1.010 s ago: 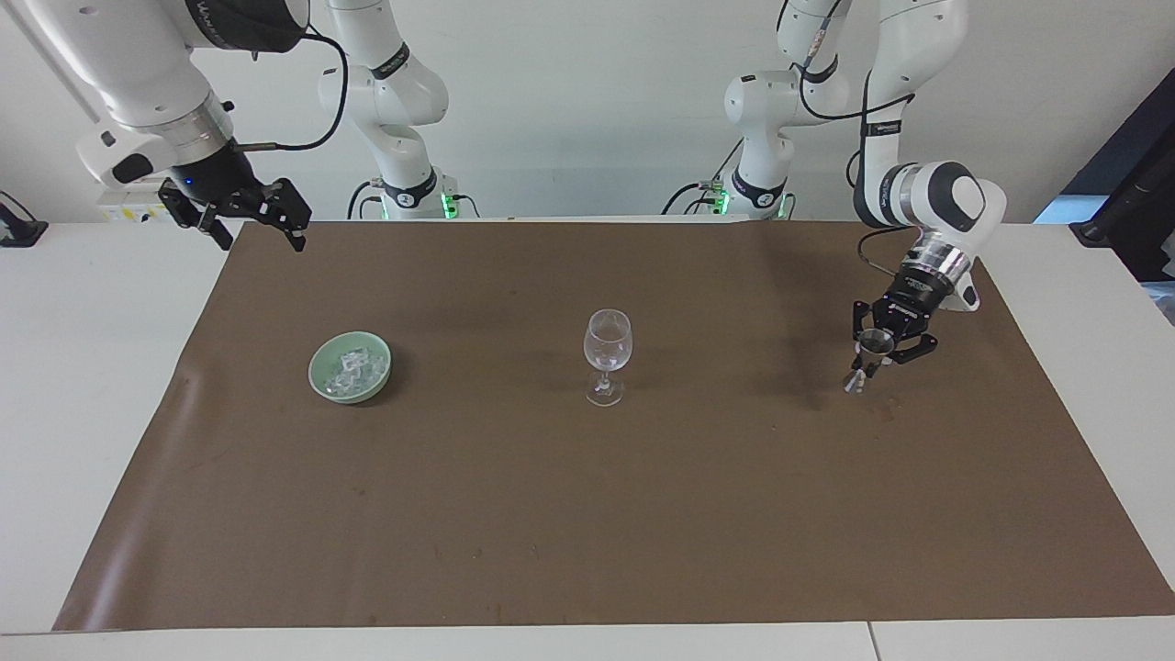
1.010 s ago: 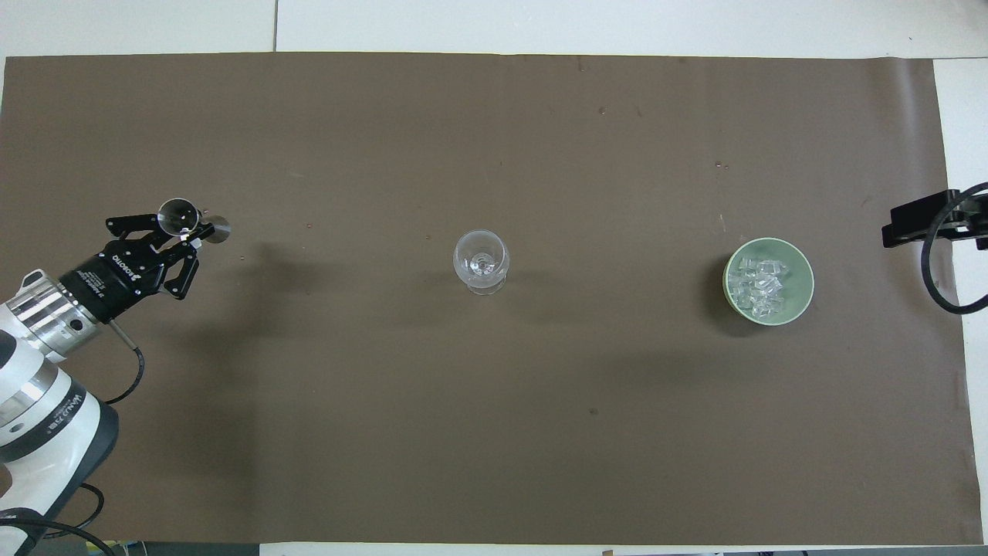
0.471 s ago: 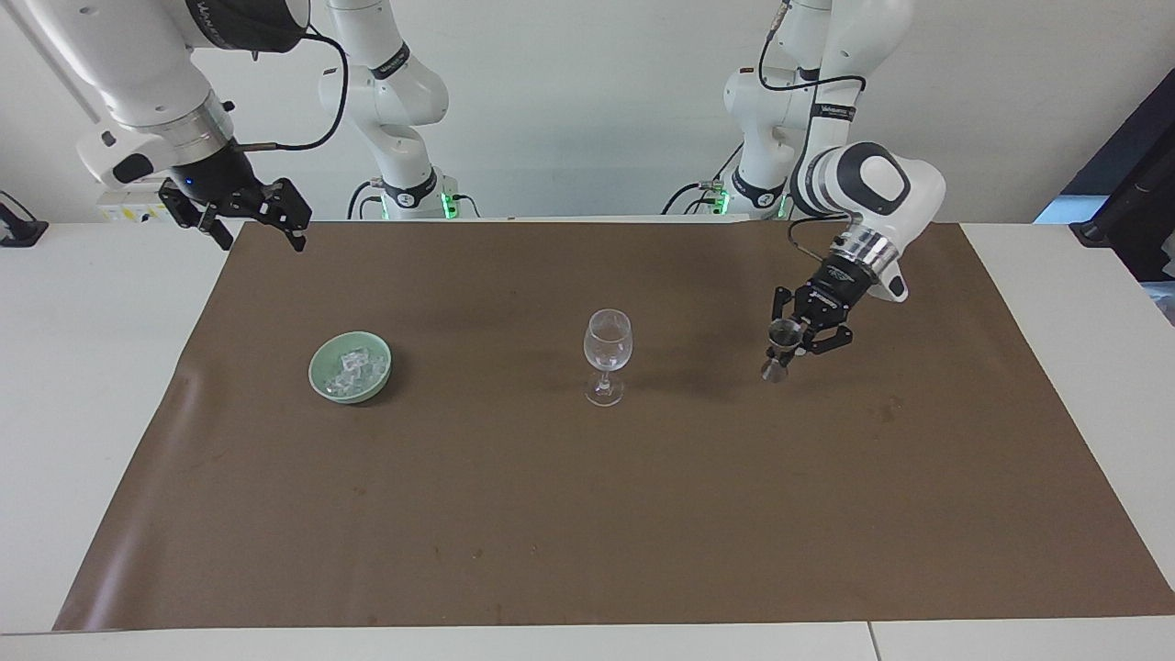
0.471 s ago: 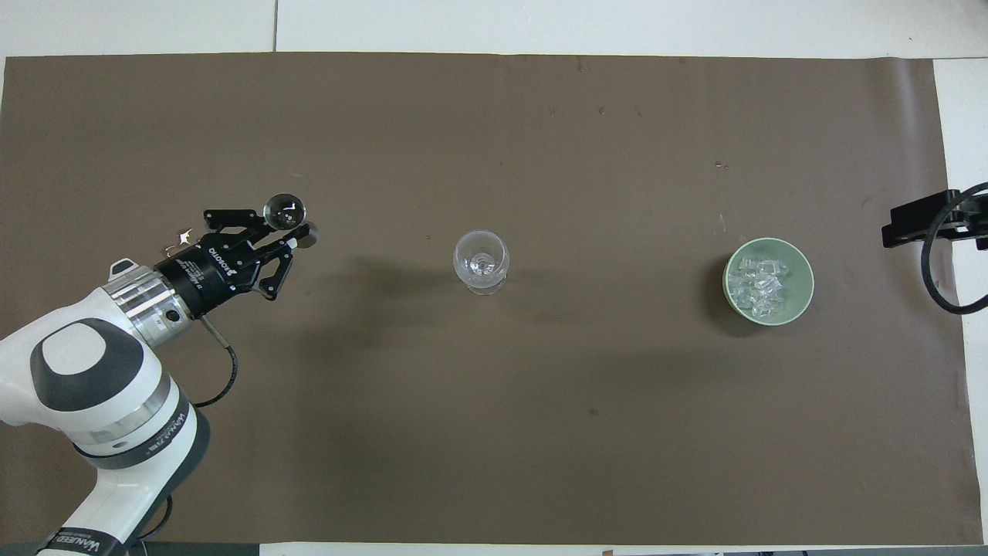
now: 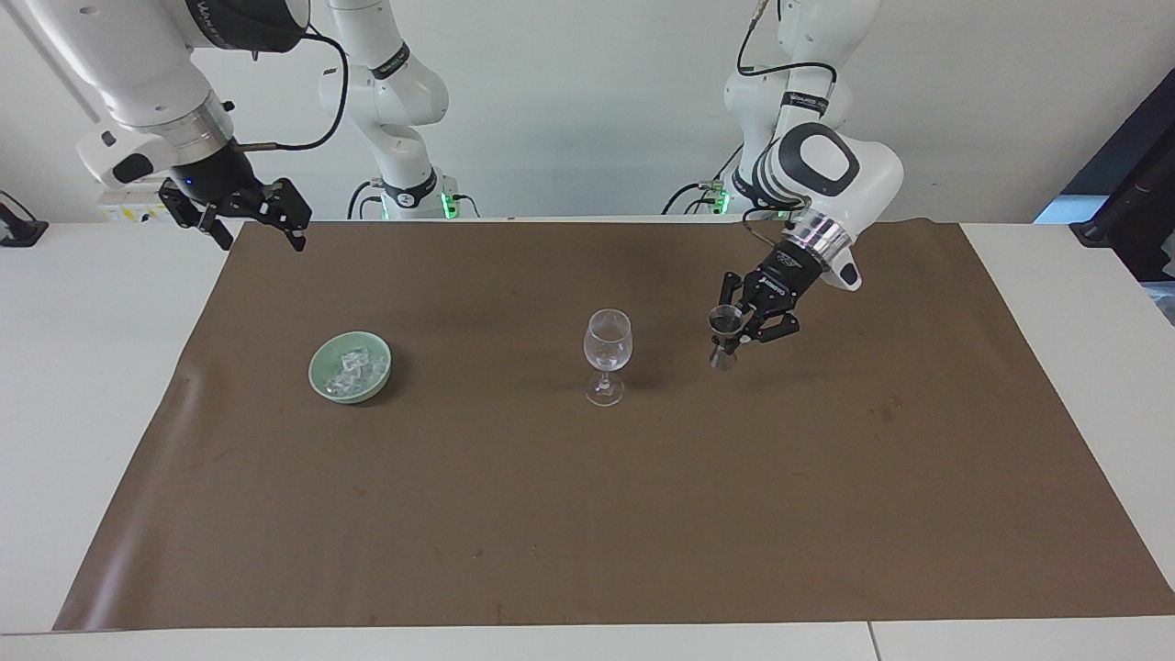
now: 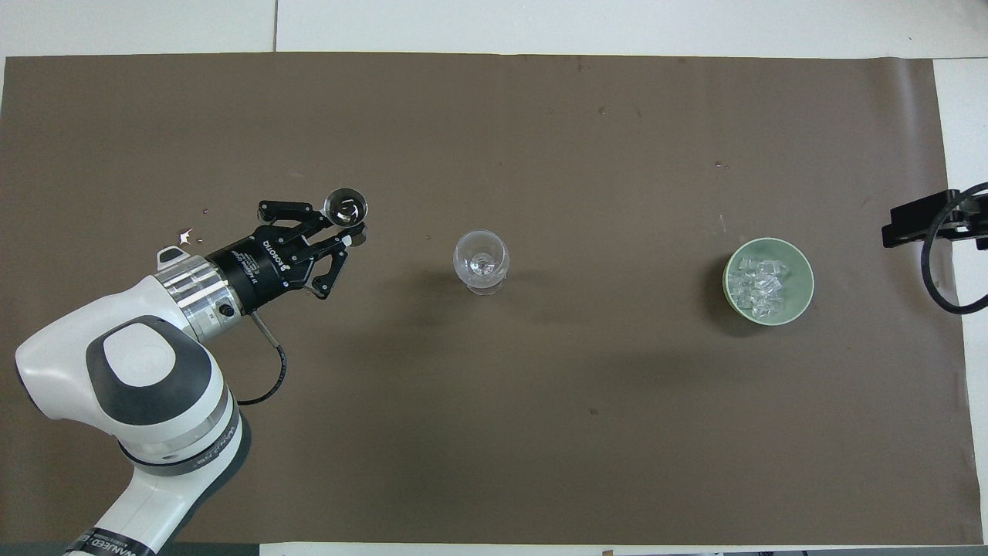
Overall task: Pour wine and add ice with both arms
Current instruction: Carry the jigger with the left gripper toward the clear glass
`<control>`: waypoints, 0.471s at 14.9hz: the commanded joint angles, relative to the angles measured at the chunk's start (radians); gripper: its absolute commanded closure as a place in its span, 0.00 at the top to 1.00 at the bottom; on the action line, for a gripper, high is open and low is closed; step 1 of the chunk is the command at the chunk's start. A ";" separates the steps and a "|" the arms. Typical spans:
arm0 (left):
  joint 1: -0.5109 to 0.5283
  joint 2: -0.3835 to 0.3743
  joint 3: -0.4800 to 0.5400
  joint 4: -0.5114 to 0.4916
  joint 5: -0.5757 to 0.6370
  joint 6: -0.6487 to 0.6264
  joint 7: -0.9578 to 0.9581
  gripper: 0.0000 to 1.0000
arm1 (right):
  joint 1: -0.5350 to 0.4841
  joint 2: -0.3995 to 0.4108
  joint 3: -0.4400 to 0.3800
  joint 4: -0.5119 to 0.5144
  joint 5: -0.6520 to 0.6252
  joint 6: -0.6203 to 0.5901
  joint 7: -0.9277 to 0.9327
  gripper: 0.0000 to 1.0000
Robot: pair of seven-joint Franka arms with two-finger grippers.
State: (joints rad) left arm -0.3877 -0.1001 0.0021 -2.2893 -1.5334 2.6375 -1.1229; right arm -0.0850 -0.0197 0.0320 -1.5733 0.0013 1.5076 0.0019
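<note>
While my left gripper clamped the steel jigger beside the wine glass, my right gripper waited. Its fingers stood apart, up toward the right arm's end.

Count: 1 glass, 1 jigger, 1 bowl of ice, cube count unreadable. 2 arms, 2 end effectors. 1 brown mat.

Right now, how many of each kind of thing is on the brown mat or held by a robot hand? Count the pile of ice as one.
Wine glass: 1
Green bowl: 1
Pile of ice, in the bowl: 1
Metal jigger, held over the mat in the left hand: 1
Total: 4
The right hand holds nothing.
</note>
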 commanded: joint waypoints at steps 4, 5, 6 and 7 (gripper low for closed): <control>-0.060 0.031 -0.022 0.063 0.295 -0.004 -0.103 0.00 | -0.010 -0.017 0.005 -0.022 0.016 0.008 -0.019 1.00; -0.065 0.031 -0.022 0.063 0.335 -0.004 -0.106 0.00 | -0.010 -0.017 0.005 -0.022 0.016 0.008 -0.019 1.00; -0.072 0.033 -0.028 0.063 0.375 -0.004 -0.107 0.00 | -0.010 -0.017 0.005 -0.022 0.016 0.008 -0.019 1.00; -0.085 0.033 -0.031 0.063 0.412 -0.002 -0.109 0.00 | -0.010 -0.017 0.005 -0.022 0.014 0.008 -0.019 1.00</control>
State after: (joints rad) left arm -0.4487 -0.0759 -0.0299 -2.2400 -1.1937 2.6344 -1.2122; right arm -0.0850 -0.0197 0.0320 -1.5733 0.0013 1.5076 0.0019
